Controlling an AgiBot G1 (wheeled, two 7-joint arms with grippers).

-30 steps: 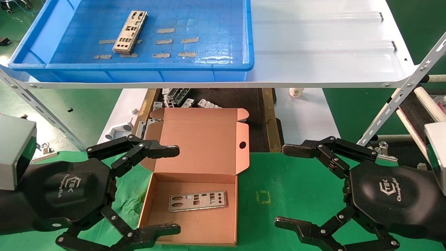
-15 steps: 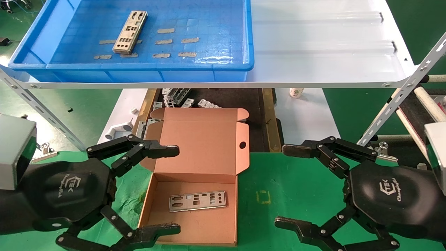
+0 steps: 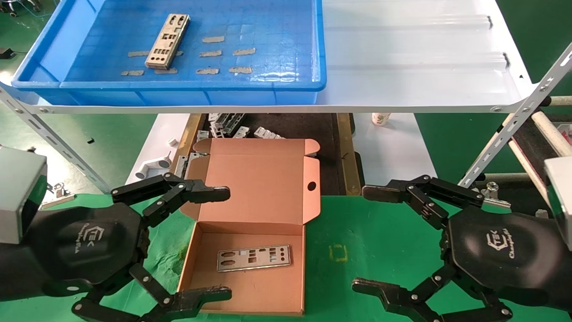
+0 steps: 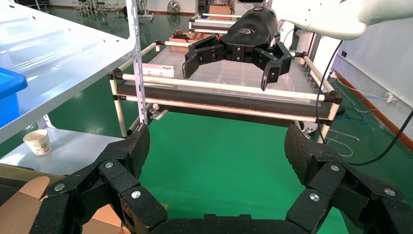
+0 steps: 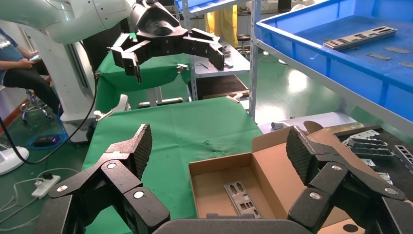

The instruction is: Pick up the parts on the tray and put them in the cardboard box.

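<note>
One silver metal part (image 3: 167,41) lies in the blue tray (image 3: 178,91) on the white shelf at the back left; it also shows in the right wrist view (image 5: 360,37). Another part (image 3: 253,258) lies flat inside the open cardboard box (image 3: 268,183) on the green table, and shows in the right wrist view (image 5: 240,197). My left gripper (image 3: 219,243) is open and empty at the box's left side. My right gripper (image 3: 368,239) is open and empty to the right of the box.
Several grey tape scraps (image 3: 222,53) lie on the tray floor. Chunky metal brackets (image 3: 232,127) are piled on a dark surface behind the box. A white shelf (image 3: 415,53) with slanted metal struts (image 3: 514,125) overhangs the back. A paper cup (image 3: 380,118) stands beneath it.
</note>
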